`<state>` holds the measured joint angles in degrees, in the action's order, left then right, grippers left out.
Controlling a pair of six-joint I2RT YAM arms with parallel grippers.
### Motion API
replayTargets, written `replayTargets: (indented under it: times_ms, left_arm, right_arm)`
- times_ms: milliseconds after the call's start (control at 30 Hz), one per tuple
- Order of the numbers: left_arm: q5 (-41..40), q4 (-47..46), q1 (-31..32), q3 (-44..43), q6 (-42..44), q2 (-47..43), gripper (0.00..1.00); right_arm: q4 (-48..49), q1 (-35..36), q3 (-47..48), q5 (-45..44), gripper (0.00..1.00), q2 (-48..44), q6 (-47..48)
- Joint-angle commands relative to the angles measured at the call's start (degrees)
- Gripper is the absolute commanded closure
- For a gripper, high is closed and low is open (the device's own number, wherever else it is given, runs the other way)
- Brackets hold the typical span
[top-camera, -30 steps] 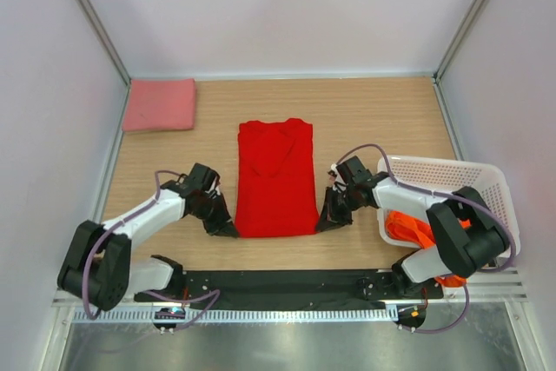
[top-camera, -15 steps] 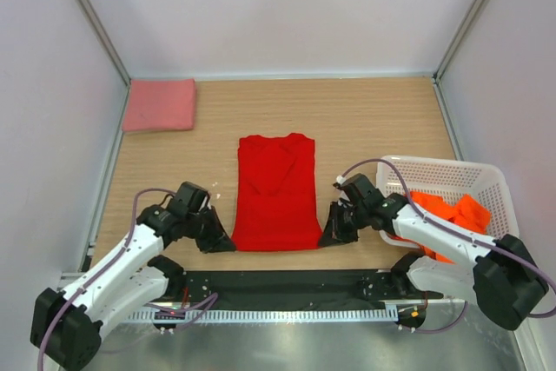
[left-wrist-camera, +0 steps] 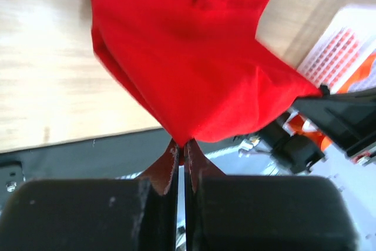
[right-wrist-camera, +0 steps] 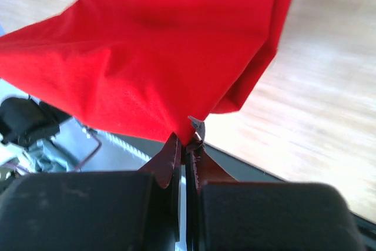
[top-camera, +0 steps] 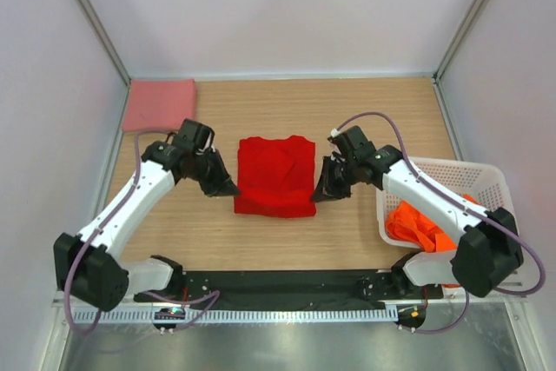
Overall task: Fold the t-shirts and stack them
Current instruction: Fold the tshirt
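We see the red t-shirt at the middle of the counter, bunched into a short, roughly square shape between the two arms. The left pincer grips the shirt's left edge. In the left wrist view its fingers are pressed together on a pointed tuck of red cloth, with only a thin slit between them, and the fabric spreads away from that point in loose folds. The right pincer grips the opposite edge in the same way. In the right wrist view its fingers are pinched tight on a corner of the cloth, and a doubled layer of red hangs beside it over the wood. The part of the shirt farther from the arm bases lies on the counter, with wrinkles across its top. A pink t-shirt sits folded flat in the far left corner, well apart from the red one. At the right side, a white lattice basket holds crumpled orange t-shirts, and the right arm reaches over its far left corner.
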<state>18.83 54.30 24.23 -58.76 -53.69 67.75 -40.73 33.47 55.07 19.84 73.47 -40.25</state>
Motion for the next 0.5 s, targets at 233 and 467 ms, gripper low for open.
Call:
replayTargets:
  times_ms: [233,467]
  left_arm:
    - [6.04,1.24,-8.84,-22.96,11.85,24.08,1.0]
    - [6.75,1.25,-10.25,-35.53,13.09,34.37,1.0]
  right_arm:
    - [-3.83,-9.74,17.69,5.64,0.98,16.6,7.9]
    - [-5.85,-12.64,30.08,8.2,0.98,26.63,9.93]
